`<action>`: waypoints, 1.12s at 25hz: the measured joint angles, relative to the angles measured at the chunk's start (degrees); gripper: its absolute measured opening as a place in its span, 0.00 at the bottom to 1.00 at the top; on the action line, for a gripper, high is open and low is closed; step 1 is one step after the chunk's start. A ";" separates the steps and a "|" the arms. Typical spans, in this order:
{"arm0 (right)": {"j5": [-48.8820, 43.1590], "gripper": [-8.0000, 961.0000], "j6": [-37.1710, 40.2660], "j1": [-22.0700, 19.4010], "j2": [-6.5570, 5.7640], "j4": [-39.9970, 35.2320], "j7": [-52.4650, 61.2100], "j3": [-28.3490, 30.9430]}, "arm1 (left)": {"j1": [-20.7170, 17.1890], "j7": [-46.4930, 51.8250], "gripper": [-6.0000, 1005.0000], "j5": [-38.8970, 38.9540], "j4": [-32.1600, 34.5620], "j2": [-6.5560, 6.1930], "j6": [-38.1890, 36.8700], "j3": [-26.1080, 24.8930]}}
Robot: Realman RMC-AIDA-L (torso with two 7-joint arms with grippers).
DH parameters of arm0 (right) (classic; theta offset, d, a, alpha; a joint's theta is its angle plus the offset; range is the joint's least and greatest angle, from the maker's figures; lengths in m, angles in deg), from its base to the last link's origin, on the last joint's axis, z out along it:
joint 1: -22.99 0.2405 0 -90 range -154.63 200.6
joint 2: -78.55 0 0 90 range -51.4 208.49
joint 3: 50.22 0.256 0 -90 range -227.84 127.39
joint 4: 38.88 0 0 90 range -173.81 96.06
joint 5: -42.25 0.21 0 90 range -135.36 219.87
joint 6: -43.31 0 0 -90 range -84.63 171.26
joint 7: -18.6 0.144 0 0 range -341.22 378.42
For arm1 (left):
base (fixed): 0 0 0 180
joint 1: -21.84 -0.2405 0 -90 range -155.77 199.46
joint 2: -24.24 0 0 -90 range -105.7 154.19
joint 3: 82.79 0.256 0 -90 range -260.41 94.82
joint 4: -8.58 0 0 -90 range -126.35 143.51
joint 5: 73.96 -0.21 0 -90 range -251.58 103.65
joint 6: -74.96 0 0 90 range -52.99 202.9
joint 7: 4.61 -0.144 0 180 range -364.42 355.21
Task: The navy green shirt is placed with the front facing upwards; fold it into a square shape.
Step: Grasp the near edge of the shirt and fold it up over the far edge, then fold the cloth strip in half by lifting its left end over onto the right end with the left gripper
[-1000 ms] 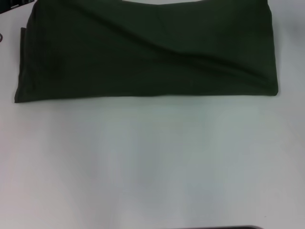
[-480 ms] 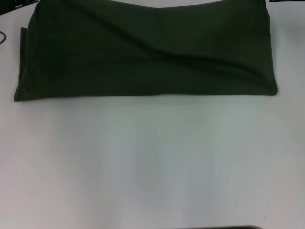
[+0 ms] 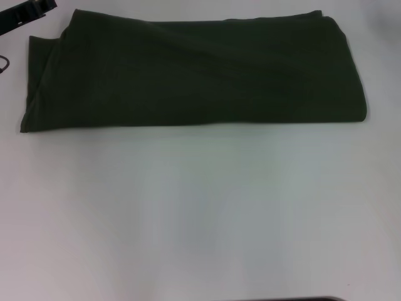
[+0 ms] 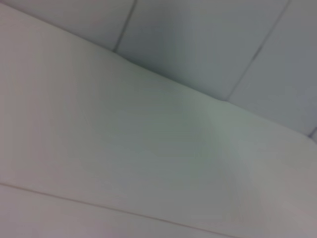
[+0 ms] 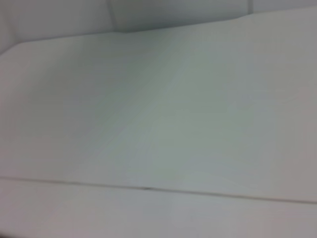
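Note:
The navy green shirt (image 3: 194, 72) lies folded into a long flat band across the far half of the white table (image 3: 200, 213). Only plain green cloth shows; the lettering and neck label are hidden. Its near edge runs straight from left to right, and a thin layer sticks out at its left end. A black part of my left arm's gripper (image 3: 25, 14) shows at the far left corner, just off the shirt's far left end. My right gripper is out of view. Both wrist views show bare white table surface (image 4: 148, 163) (image 5: 158, 124).
A thin dark cable (image 3: 4, 63) lies at the left edge of the table. A dark strip (image 3: 301, 299) shows at the bottom edge of the head view. Pale floor tiles (image 4: 208, 44) show beyond the table in the left wrist view.
The shirt's far edge has come down flat and now lies inside the view. The black part at the far left has come further into view; the dark bit at the far right has gone.

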 joint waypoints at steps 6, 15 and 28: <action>0.82 0.19 -4.19 -0.51 0.33 -0.54 -1.61 -0.22 | -1.37 -4.55 0.23 4.86 -0.28 1.17 1.97 -0.03; 10.36 0.70 6.49 -7.31 0.16 -5.46 -4.03 -0.36 | -3.33 -5.52 0.62 6.06 -1.42 0.68 -7.37 0.07; 16.70 0.84 27.55 -16.48 -0.51 -9.98 -3.31 0.30 | -8.29 -4.98 0.93 5.76 -5.38 0.01 -23.58 0.12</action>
